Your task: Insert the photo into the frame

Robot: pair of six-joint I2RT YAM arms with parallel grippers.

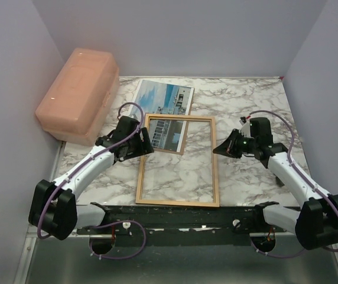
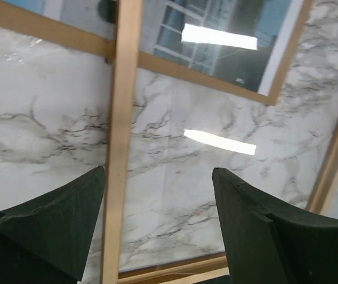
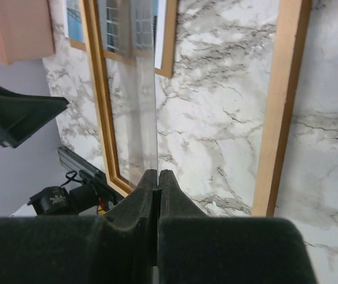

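I work in a lab test cell, not a lived-in room. Plain pale walls (image 1: 187, 35) with nothing hung on them box in the worktop (image 1: 246, 177) on three sides like a booth. The worktop has a marble-patterned surface. My left arm (image 1: 89, 167) and my right arm (image 1: 290, 174) are bolted to a black rail (image 1: 175, 218) along its near edge, and purple cables (image 1: 130, 107) loop in the open along both arms. The things set out look like props: a frame (image 1: 177, 203), a photo (image 1: 160, 97) and a pink plastic box (image 1: 77, 94). Strip lights glare off the glossy surfaces.
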